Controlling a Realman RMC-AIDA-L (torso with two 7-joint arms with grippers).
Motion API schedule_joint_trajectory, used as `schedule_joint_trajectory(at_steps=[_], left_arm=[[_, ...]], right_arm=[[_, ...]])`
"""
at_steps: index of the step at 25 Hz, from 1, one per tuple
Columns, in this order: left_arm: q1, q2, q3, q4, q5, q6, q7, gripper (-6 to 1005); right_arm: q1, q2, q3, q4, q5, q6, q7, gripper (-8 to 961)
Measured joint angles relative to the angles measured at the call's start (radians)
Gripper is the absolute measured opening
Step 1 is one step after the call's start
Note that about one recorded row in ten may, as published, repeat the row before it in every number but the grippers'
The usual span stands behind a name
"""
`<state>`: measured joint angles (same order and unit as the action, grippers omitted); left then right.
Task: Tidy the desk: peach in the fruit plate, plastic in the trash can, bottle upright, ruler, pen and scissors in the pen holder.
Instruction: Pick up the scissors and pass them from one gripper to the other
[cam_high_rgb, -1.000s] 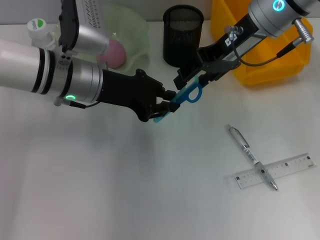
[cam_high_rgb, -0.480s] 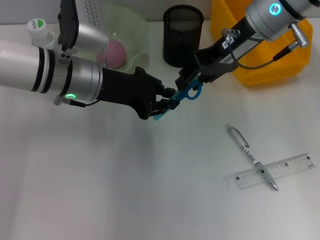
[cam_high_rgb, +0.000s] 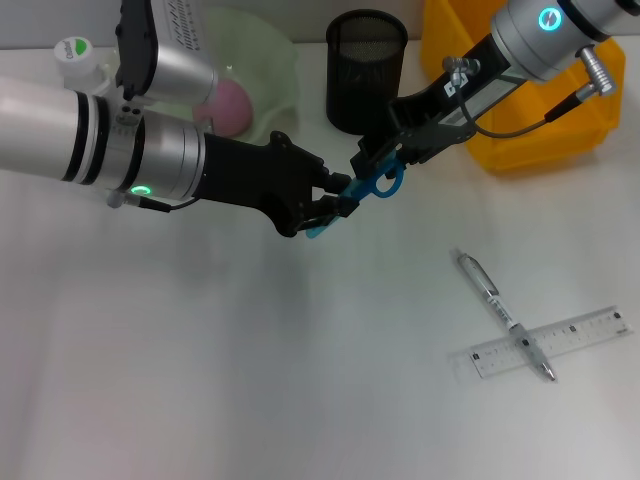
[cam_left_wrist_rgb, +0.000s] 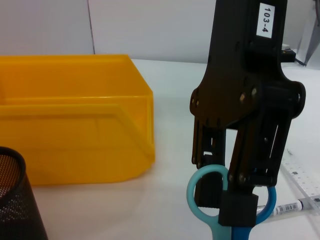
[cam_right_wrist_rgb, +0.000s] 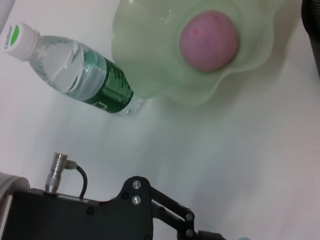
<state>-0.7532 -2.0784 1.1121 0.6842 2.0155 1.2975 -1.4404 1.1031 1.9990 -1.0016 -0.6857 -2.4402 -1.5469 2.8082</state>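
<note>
Blue scissors (cam_high_rgb: 365, 190) hang in the air between both grippers, in front of the black mesh pen holder (cam_high_rgb: 366, 70). My left gripper (cam_high_rgb: 328, 208) is shut on the blade end. My right gripper (cam_high_rgb: 378, 165) is closing on the handle end; the left wrist view shows it (cam_left_wrist_rgb: 235, 200) pinching the scissors (cam_left_wrist_rgb: 222, 234) between the two loops. A pink peach (cam_high_rgb: 232, 105) lies in the pale green plate (cam_high_rgb: 275, 60). The bottle (cam_high_rgb: 72, 52) stands upright at the far left, mostly behind my left arm. The pen (cam_high_rgb: 500, 312) lies across the clear ruler (cam_high_rgb: 555, 343) at the right front.
A yellow bin (cam_high_rgb: 540, 110) stands at the back right, beside the pen holder and under my right arm. The right wrist view shows the bottle (cam_right_wrist_rgb: 80, 70), the plate (cam_right_wrist_rgb: 150, 70) and the peach (cam_right_wrist_rgb: 209, 40).
The right gripper has closed a little on the scissors' handle end. The left gripper has stayed on the blades.
</note>
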Motion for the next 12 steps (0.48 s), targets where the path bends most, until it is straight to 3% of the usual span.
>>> schedule_joint_trajectory(at_steps=[12], left_arm=[[0.004,0.000,0.003,0.000,0.000,-0.010,0.000,221]], right_arm=[[-0.008,0.000,0.000,-0.001,0.002,0.001,0.000,295]])
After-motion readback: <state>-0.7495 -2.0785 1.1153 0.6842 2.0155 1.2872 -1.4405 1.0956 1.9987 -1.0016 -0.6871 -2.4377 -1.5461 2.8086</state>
